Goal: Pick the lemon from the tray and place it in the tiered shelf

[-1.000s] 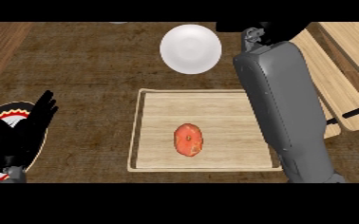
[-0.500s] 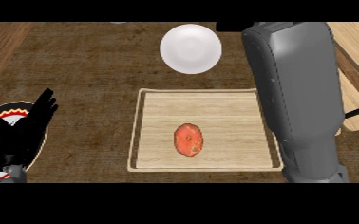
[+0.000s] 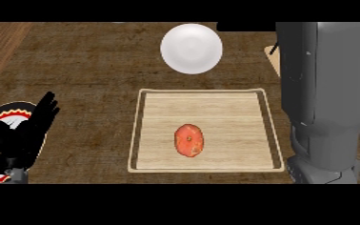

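An orange-red oval fruit lies in the front half of the light wooden tray, at the counter's middle. No yellow lemon shows. My right forearm fills the right side and stays just right of the tray's right rim. My right hand is out of sight. Of the wooden tiered shelf, just a pale corner peeks out left of the forearm. At the left edge my left hand rests open, fingers up, well apart from the tray.
A white round plate lies behind the tray. A black, white and red patterned thing sits partly behind my left hand. Dark wood counter stretches between my left hand and the tray.
My right forearm has swung right and nearer, now covering almost all of the shelf. Its hand has gone out of sight. The fruit, plate and left hand stayed put.
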Motion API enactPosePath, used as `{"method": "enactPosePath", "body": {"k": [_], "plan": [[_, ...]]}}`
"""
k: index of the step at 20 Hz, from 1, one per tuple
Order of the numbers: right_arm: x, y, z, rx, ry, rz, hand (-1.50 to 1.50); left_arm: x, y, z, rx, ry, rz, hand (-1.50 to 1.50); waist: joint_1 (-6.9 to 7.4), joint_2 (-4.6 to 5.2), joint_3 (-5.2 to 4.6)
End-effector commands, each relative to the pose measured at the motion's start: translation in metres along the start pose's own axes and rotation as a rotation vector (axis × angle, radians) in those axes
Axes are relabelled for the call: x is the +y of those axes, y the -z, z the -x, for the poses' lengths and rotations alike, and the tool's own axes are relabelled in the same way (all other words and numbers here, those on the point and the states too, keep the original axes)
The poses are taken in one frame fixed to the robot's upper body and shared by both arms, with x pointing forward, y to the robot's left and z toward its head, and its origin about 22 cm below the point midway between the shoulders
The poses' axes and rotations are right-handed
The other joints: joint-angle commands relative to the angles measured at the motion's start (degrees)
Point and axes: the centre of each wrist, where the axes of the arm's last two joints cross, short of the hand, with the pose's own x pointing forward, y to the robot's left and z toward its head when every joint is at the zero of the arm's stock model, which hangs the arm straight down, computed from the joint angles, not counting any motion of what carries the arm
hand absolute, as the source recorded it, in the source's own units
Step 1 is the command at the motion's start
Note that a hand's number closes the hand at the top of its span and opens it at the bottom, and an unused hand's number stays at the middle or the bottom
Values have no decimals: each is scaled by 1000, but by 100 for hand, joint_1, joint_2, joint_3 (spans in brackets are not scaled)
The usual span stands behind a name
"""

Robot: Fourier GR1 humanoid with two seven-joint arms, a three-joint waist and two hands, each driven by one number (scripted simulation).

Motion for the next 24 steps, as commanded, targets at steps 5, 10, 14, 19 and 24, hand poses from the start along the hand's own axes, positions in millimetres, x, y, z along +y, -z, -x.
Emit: {"method": "enactPosePath", "body": {"k": [5,10,14,19,24], "plan": [[3,31,9,227,-189,15,150,-3,11,-6,-12,2,-17,0,-26,32,1],[23,66,41,234,-236,-6,150,24,-3,-3,-6,10,-6,0,19,26,6],[24,83,51,256,-203,-7,150,-22,-5,10,-15,-10,18,0,27,34,7],[45,91,81,297,-156,-15,150,-11,7,6,-10,-1,11,0,14,44,8],[49,109,119,435,-109,72,150,15,2,-2,-11,-7,-5,0,7,35,11]]}}
